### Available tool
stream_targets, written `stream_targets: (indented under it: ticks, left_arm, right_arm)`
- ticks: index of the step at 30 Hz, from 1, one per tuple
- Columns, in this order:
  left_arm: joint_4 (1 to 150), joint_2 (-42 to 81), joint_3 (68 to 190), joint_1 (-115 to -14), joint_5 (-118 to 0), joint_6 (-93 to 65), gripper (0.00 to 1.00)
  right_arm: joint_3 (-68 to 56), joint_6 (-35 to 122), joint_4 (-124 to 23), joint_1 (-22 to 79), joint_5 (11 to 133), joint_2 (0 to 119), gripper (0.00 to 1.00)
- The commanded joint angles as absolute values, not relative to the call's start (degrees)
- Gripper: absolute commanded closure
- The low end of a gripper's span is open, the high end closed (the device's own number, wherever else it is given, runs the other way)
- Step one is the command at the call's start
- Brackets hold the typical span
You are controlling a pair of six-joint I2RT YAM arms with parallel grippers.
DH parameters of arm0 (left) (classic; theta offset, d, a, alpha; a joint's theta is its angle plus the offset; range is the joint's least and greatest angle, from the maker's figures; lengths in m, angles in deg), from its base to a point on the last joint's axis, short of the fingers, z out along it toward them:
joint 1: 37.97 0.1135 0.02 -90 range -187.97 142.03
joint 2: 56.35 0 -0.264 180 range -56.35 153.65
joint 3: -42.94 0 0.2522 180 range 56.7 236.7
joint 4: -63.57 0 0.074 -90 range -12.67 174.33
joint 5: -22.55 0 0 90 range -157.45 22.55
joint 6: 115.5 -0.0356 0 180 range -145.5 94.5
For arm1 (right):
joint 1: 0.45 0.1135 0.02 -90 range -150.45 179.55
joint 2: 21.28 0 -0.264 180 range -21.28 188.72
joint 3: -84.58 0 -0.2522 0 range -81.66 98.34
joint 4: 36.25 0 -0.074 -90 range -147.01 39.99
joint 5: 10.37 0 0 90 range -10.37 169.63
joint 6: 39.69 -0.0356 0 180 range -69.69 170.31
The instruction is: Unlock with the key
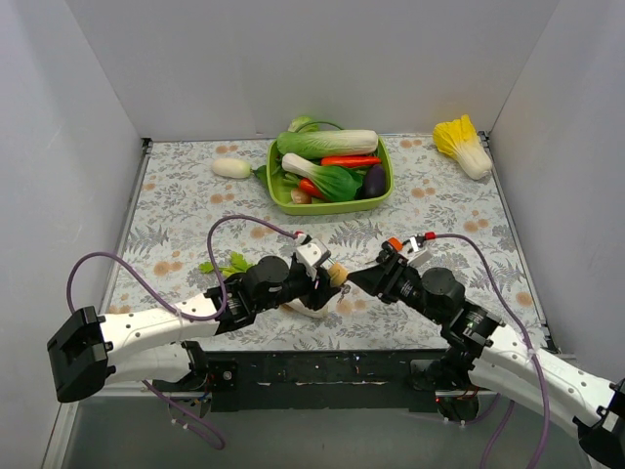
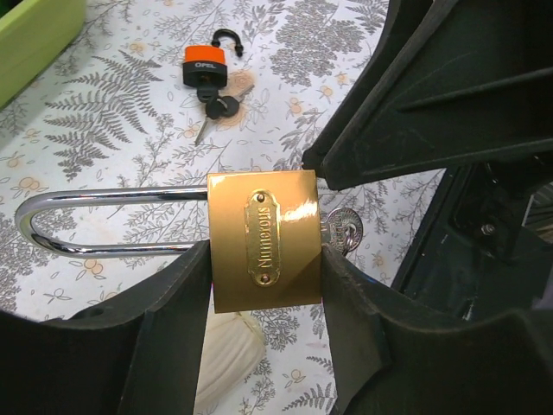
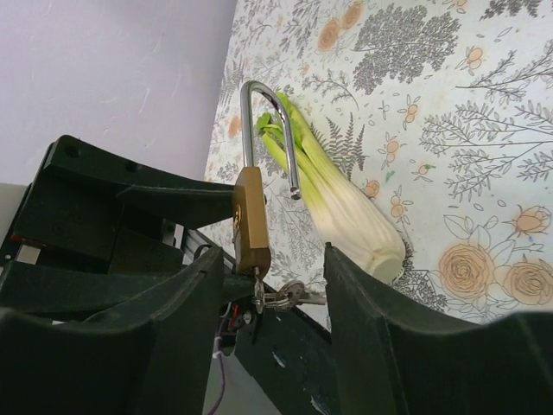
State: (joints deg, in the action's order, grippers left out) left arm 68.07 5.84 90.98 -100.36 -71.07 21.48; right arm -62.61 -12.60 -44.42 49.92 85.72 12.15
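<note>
My left gripper (image 2: 266, 285) is shut on a brass padlock (image 2: 264, 238) and holds it above the table, its long silver shackle (image 2: 52, 220) pointing away. In the right wrist view one shackle leg ends free beside the padlock body (image 3: 251, 220). A silver key on a ring (image 3: 270, 296) sticks in the padlock's bottom. My right gripper (image 3: 272, 290) is open, one finger on each side of that silver key. The black-headed key bunch (image 2: 220, 108) lies on the table at a small orange-red padlock (image 2: 206, 62). The grippers meet near the table's front (image 1: 342, 276).
A pale green celery-like vegetable (image 3: 346, 207) lies on the table under the grippers. A green tray (image 1: 283, 195) of vegetables stands at the back centre. A white vegetable (image 1: 231, 167) lies to its left and a yellow cabbage (image 1: 464, 145) in the back right corner. Grey walls enclose the table.
</note>
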Motion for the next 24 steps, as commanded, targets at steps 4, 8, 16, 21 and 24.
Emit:
stream_targets:
  ticks: [4,8,16,21,24]
  left_arm:
    - [67.3,4.47,95.72,-99.14,-59.64,18.71,1.0]
    - [68.71,3.33,95.37,-99.14,-58.22,18.27,1.0]
    - [68.89,-0.01,93.0,-99.14,-59.1,17.92,1.0]
    - [68.54,-0.01,93.17,-99.14,-58.4,17.74,1.0]
    - [68.63,0.16,93.0,-99.14,-58.57,17.48,1.0]
  right_arm:
    - [-56.27,-3.14,-52.01,48.95,85.52,10.27,0.32]
    - [-49.51,2.67,-56.33,46.06,78.16,15.18,0.28]
    - [-45.45,7.07,-57.05,39.28,57.58,24.68,0.32]
    - [-48.34,3.56,-48.1,36.99,45.46,29.16,0.37]
    - [-49.05,1.45,-43.77,36.55,42.81,30.13,0.39]
